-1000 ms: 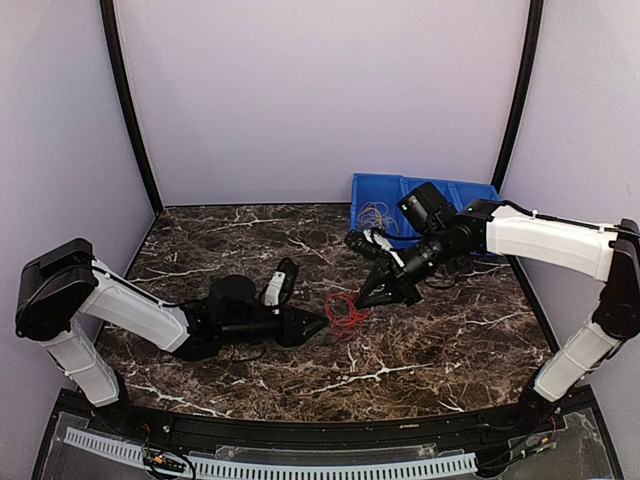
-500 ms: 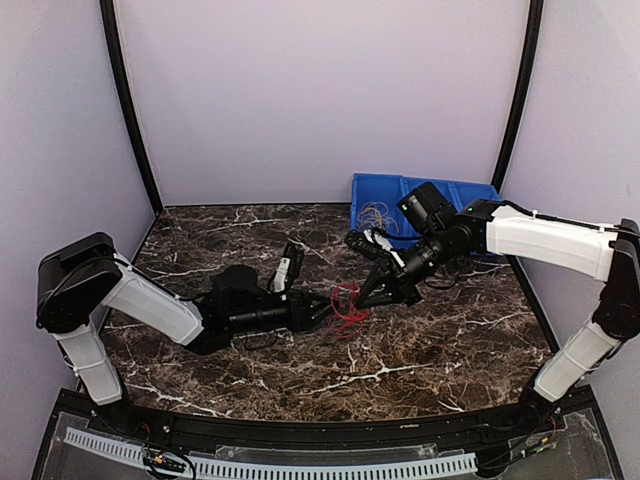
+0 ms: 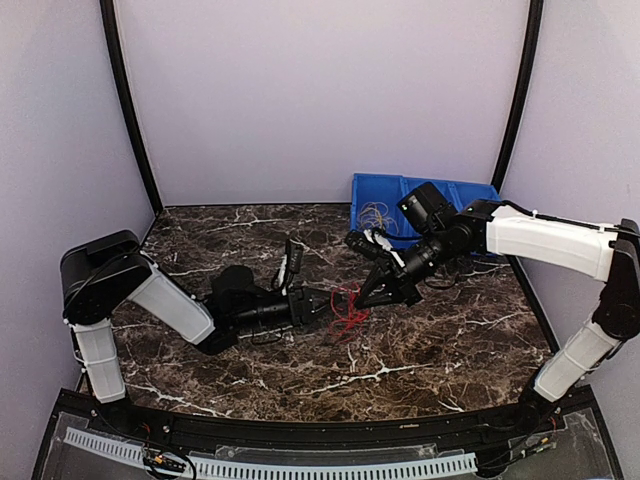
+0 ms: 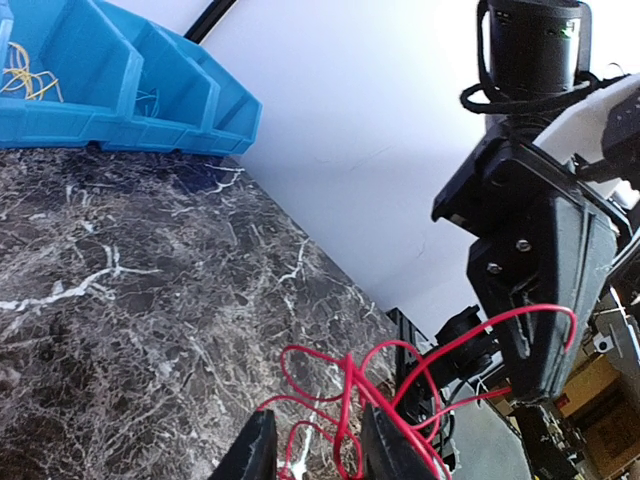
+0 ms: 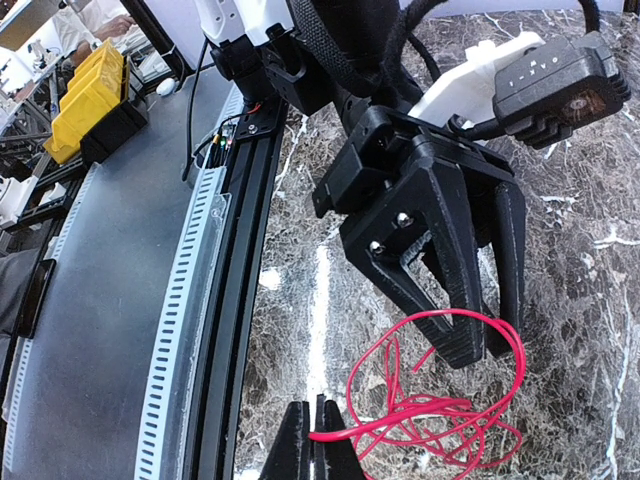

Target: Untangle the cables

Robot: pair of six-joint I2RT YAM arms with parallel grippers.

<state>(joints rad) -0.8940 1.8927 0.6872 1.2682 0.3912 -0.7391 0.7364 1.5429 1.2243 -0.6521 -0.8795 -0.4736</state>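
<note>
I work in a robotics lab, inside a test booth: plain pale walls (image 3: 320,100) and black poles (image 3: 125,100) close in my marble-patterned tabletop (image 3: 420,350), with a blue parts bin (image 3: 385,195) at the back. Past the slotted wiring duct (image 5: 185,330) on the table's front edge I see yellow storage bins (image 5: 85,90) on a bench, and cardboard boxes (image 4: 600,400) elsewhere.

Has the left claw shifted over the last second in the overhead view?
Yes. The left claw has moved away from the arm bases and slightly right, toward the blue bin, reaching the red cables.
</note>
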